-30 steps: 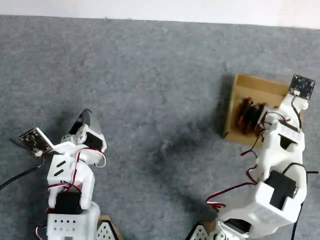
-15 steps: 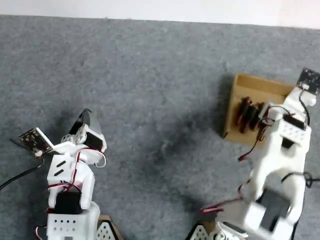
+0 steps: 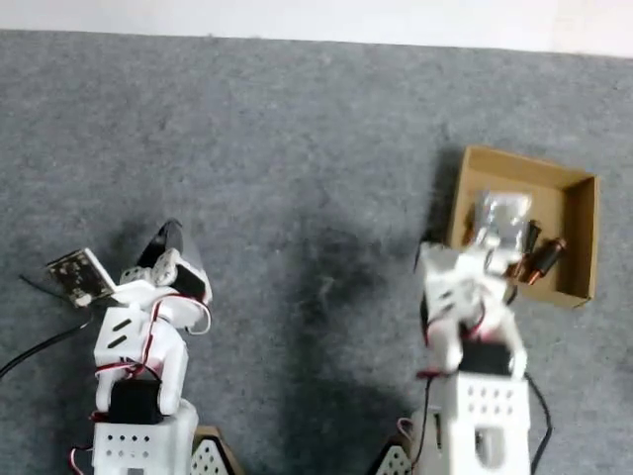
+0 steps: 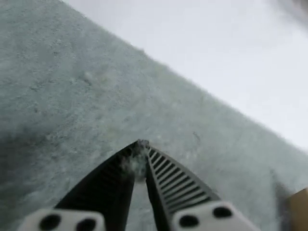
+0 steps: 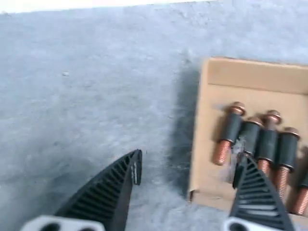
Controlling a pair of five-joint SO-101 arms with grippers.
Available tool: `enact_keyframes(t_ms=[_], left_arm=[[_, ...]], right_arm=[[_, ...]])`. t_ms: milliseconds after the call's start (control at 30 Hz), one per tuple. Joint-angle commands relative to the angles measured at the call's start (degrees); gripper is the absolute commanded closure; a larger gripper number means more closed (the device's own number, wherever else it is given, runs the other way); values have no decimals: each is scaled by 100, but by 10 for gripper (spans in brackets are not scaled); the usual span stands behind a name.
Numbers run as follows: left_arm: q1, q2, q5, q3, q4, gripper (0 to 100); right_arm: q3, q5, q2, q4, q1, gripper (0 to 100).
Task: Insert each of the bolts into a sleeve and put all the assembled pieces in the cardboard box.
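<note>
Your right gripper (image 5: 187, 168) is hanging wide open and holding nothing, spanning from the grey desk (image 5: 86, 96) across to the near wall of the cardboard box (image 5: 250, 74). Inside the box, several copper bolts (image 5: 222, 151) are lying in dark sleeves (image 5: 267, 144), side by side and touching. Your left gripper (image 4: 140, 153) is sitting pinched together, gripping nothing, low over bare desk and well apart from the box.

The left arm (image 3: 138, 341) and right arm (image 3: 473, 297) are showing white shells, black servos (image 3: 134, 401) and red cables (image 3: 153, 341). Black ribbed fingers (image 4: 106, 187) are ending in white bases.
</note>
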Motion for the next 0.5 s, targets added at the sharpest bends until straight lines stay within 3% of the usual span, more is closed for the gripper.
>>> enact_keyframes(t_ms=[0,200,467], left_arm=[[66,-84,-607,110,527,993],[75,-84,-1635,110,1916,993],[75,-84,-2189,110,3349,993]], right_arm=[[813,-62,-1490,40,-163,728],[2492,-70,-3196,92,-215,728],[2589,-79,-2870,743,-224,728]])
